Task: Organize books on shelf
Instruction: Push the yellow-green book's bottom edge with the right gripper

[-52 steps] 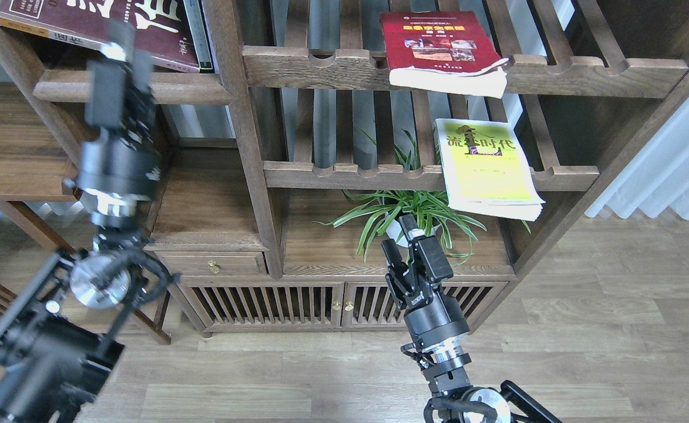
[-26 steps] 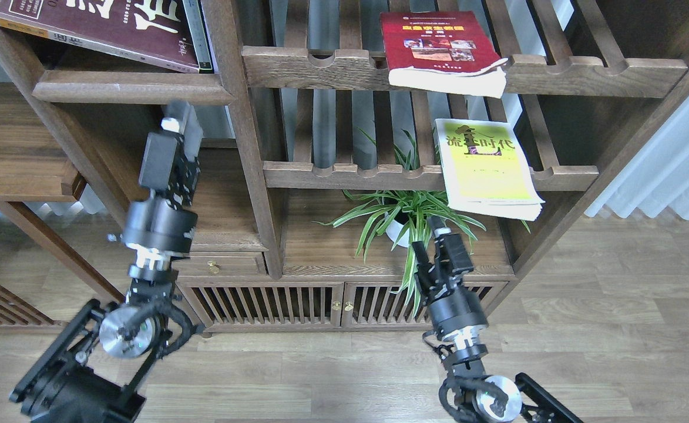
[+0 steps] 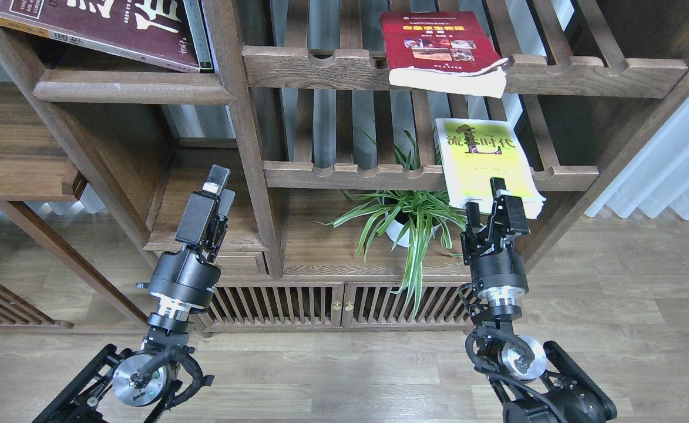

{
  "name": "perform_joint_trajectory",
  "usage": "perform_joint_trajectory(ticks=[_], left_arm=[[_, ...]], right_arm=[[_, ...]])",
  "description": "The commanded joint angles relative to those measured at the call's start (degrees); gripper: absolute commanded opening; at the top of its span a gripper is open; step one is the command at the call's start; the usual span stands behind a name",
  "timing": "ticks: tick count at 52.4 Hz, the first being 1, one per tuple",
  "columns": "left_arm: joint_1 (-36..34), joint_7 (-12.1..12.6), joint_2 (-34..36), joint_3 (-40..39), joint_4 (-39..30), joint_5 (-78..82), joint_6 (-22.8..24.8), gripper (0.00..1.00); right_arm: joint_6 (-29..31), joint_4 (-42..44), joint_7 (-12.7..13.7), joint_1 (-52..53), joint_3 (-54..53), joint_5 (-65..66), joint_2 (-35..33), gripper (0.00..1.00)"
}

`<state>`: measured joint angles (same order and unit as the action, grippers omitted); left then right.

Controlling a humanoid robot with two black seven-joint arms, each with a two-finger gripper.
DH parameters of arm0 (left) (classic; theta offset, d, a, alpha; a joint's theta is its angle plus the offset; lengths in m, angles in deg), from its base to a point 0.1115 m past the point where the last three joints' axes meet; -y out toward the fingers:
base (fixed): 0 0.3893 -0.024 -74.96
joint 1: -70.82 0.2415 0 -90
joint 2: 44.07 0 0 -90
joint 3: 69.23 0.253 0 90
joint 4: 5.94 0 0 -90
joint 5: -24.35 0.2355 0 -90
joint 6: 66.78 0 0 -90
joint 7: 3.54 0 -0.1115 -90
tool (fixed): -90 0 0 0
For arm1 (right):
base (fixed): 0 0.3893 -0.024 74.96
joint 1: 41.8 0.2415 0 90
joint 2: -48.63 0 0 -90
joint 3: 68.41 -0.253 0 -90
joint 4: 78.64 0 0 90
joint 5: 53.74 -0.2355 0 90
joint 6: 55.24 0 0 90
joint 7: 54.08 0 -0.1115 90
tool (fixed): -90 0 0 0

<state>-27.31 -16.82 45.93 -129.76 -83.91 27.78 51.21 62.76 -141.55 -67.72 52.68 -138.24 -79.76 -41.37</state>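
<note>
Maroon book (image 3: 109,26) shelved; red book (image 3: 438,50) and yellow book (image 3: 488,167) wait; right gripper (image 3: 488,197) gapes empty, left gripper (image 3: 215,188) empty too, whether open or closed unclear.

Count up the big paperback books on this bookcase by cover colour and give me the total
Dark maroon book: 1
Red book: 1
Yellow-green book: 1
Total: 3

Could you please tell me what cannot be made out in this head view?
- Maroon book: top cut off by the frame edge.
- Plant pot: mostly hidden by leaves.
- Yellow-green book: lower edge hidden by right gripper.
- Red book: cover photos too small.
</note>
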Motion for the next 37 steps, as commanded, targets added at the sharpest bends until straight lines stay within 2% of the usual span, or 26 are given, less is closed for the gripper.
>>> perform_joint_trajectory(ticks=[1, 11, 22, 27, 37], left_arm=[[0.13, 0.00, 0.00, 0.06, 0.00, 0.00, 0.00, 0.99], [0.40, -0.09, 0.00, 0.06, 0.00, 0.00, 0.00, 0.99], [0.66, -0.26, 0.00, 1.20, 0.00, 0.00, 0.00, 0.99], [0.66, -0.96, 0.00, 2.08, 0.00, 0.00, 0.00, 1.00], [0.75, -0.62, 0.00, 3.48, 0.00, 0.00, 0.00, 1.00]], right_arm=[[0.00, 1.03, 0.10, -0.35, 0.48, 0.00, 0.00, 0.87], [0.00, 1.74, 0.28, -1.94, 0.66, 0.09, 0.00, 0.89], [-0.05, 6.21, 0.36, 1.40, 0.49, 0.17, 0.00, 0.89], [-3.56, 7.71, 0.45, 3.07, 0.04, -0.18, 0.00, 0.89], [-4.80, 8.33, 0.45, 4.83, -0.04, -1.14, 0.00, 0.89]])
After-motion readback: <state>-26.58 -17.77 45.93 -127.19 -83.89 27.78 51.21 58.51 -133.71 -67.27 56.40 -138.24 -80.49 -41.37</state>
